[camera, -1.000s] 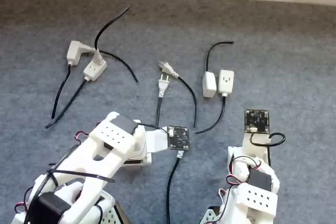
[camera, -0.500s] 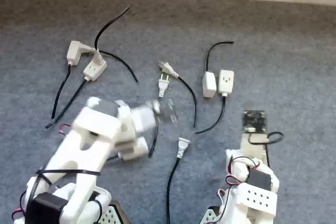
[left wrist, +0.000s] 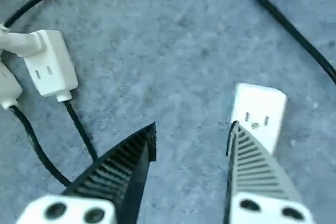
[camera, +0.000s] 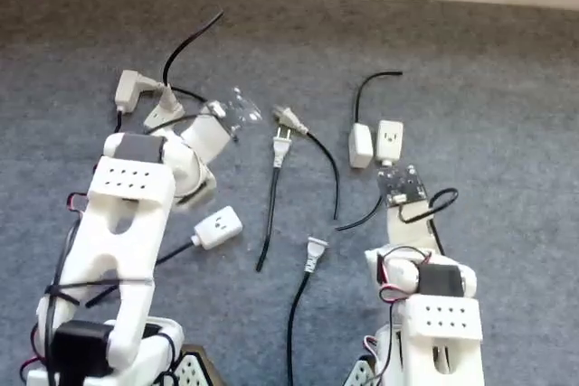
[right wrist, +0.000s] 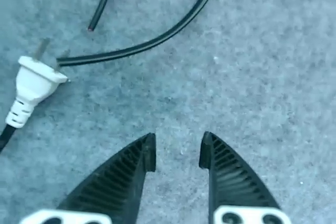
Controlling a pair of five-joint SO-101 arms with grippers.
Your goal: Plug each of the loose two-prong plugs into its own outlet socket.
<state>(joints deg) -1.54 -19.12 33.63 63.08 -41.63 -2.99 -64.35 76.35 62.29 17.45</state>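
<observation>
My left gripper point(left wrist: 191, 129) is open over the carpet. A white outlet point(left wrist: 258, 113) lies face up just past one fingertip, and another white outlet point(left wrist: 50, 69) with a plug joined to it lies farther off. From above, the left arm point(camera: 136, 196) stretches toward the outlet cluster point(camera: 156, 113), and a white outlet point(camera: 217, 226) lies beside it. Loose two-prong plugs lie at mid table point(camera: 289, 118), point(camera: 280, 146) and nearer the front point(camera: 315, 251). My right gripper point(right wrist: 177, 137) is open by a narrow gap and holds nothing. A white plug point(right wrist: 34, 82) lies off to its side.
A white outlet point(camera: 391, 139) and a white block point(camera: 360, 145) on black cords lie at the right, ahead of the right arm point(camera: 425, 296). Black cords point(camera: 271, 196) snake across the grey carpet. A pale wall edge runs along the far side.
The left arm swung from the middle of the table up and left toward the outlet cluster, uncovering a white outlet and a plug. The right arm's wrist shifted left and turned.
</observation>
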